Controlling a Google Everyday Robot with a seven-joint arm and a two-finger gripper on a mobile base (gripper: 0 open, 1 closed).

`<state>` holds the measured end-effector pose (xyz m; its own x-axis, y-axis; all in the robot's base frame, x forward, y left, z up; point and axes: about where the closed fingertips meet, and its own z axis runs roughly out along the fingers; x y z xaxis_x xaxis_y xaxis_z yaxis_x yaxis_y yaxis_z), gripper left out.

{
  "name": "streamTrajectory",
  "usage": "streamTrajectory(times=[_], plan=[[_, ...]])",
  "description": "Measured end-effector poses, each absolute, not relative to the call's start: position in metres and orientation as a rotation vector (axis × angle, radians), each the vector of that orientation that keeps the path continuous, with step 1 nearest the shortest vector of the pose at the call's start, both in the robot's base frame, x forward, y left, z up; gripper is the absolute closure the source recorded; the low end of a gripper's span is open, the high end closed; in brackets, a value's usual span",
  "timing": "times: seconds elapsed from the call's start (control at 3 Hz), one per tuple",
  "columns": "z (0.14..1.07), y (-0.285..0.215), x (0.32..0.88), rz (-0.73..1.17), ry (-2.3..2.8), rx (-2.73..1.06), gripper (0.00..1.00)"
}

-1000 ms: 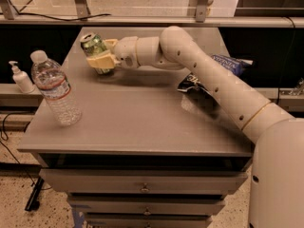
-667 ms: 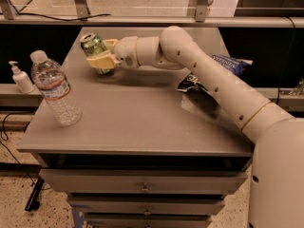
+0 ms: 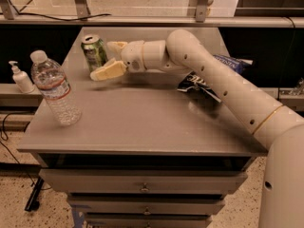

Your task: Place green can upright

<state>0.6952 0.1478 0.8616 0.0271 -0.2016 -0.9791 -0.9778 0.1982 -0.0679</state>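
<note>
The green can (image 3: 93, 52) stands upright on its base at the far left of the grey table (image 3: 142, 122), silver top up. My gripper (image 3: 101, 61) reaches in from the right and is open. Its pale fingers (image 3: 109, 71) are spread on either side of the can's right flank, one in front and one behind. The can stands free on the table. The white arm stretches across the back of the table to the lower right.
A clear water bottle (image 3: 54, 91) with a red-striped label stands at the table's left front. A dark snack bag (image 3: 197, 82) and a blue bag (image 3: 232, 63) lie at the right behind the arm. A small pump bottle (image 3: 20, 77) stands on a shelf left of the table.
The gripper was shut on the tilted can; now its fingers have spread apart and the can stands upright on the table.
</note>
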Motion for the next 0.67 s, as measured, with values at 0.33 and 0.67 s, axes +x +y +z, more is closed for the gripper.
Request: streamTrajectory(times=[0.33,0.67], plan=[[0.857,0.125,0.687,0.887,1.447,-1.205,0.00],[0.868,0.080,0.683,0.800,1.491,-1.200,0.00]])
